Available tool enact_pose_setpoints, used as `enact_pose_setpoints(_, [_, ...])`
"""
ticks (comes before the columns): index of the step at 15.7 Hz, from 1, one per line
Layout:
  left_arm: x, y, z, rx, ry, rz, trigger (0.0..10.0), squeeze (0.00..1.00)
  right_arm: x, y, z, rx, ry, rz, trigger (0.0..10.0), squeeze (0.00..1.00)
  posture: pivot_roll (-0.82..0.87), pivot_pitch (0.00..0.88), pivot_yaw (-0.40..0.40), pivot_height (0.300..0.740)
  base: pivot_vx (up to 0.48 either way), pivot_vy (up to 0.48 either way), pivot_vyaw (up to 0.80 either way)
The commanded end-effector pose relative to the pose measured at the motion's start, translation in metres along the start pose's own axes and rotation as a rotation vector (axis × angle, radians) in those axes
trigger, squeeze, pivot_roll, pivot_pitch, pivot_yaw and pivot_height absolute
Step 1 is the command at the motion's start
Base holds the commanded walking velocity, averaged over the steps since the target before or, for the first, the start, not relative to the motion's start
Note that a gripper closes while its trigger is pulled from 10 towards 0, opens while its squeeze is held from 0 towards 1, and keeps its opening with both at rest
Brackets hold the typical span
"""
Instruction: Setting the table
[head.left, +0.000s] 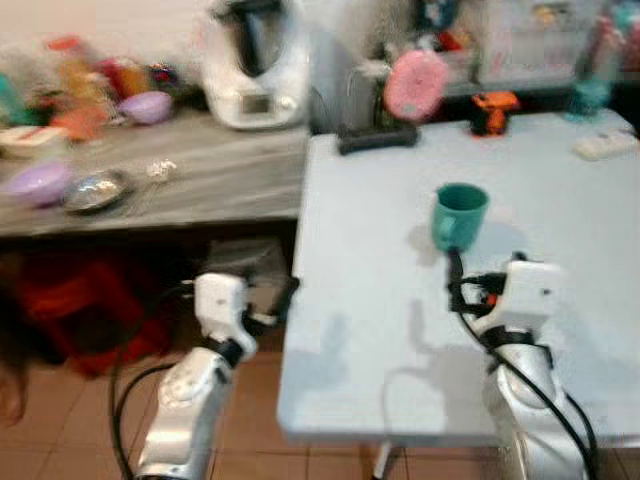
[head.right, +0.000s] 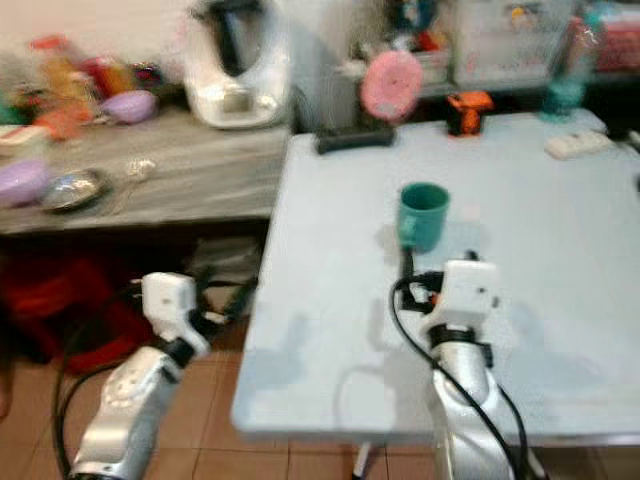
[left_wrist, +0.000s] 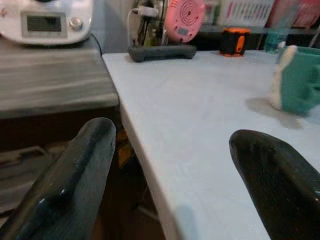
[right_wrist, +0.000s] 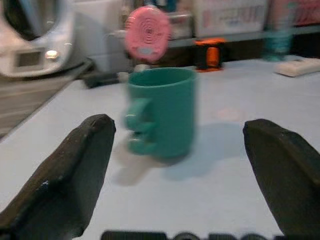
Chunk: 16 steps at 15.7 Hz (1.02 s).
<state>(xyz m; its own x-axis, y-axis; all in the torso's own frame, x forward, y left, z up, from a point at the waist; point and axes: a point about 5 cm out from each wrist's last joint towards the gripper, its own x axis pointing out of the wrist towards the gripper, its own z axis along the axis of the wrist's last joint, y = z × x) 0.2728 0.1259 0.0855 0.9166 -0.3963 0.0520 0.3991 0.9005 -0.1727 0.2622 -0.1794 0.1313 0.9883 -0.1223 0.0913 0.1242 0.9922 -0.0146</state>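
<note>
Right tool (right_wrist: 175, 165) hangs low over the pale blue counter (head.left: 380, 330) with its two black fingers (right_wrist: 75, 170) spread wide, the teal mug (right_wrist: 162, 112) standing upright just beyond them, apart from both fingers, handle toward the scene's left. From the head camera the mug (head.left: 458, 215) sits near the middle of the counter, just past the right arm's white wrist housing. Left tool (left_wrist: 175, 180) is held at the counter's near left edge, fingers (left_wrist: 70, 185) likewise spread and gripping nothing. At the far edge of the counter lie a dark bar-shaped object (head.left: 377, 137), a pink round device (head.left: 415, 84), a small orange item (head.left: 493, 108) and a white power strip (head.left: 606, 145). To the left, a grey wooden side counter (head.left: 220, 185) carries a white kitchen machine (head.left: 255, 65), purple bowls (head.left: 38, 183) and a metal dish (head.left: 95, 191).
</note>
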Motion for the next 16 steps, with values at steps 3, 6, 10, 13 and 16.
enact_pose_setpoints(3, [-0.002,-0.004,-0.002,0.004,0.011,-0.037,10.0,0.0,0.001,0.0,0.001,-0.009,-0.002,-0.003,10.0,0.0,-0.15,0.0,0.12,0.74,0.0,0.0,0.0])
enact_pose_setpoints(6, [-0.01,-0.003,-0.008,0.007,0.04,-0.079,10.0,0.0,0.004,0.004,0.0,-0.017,0.012,0.007,10.0,0.0,-0.14,0.003,0.117,0.74,0.0,0.0,0.0])
enact_pose_setpoints(10, [-0.022,-0.011,-0.015,0.01,0.095,-0.211,10.0,0.0,0.018,0.014,0.0,-0.043,0.027,0.028,10.0,0.0,-0.13,0.035,0.11,0.74,0.0,0.0,0.0])
enact_pose_setpoints(13, [-0.028,-0.015,-0.017,0.001,0.116,-0.272,10.0,0.0,0.032,0.02,0.0,-0.065,0.05,0.026,10.0,0.0,-0.13,0.049,0.112,0.74,0.0,0.0,0.0])
enact_pose_setpoints(16, [-0.031,-0.019,-0.018,-0.009,0.137,-0.344,10.0,0.0,0.051,0.025,0.0,-0.084,0.079,-0.01,10.0,0.0,-0.12,0.064,0.119,0.74,0.0,0.0,0.0])
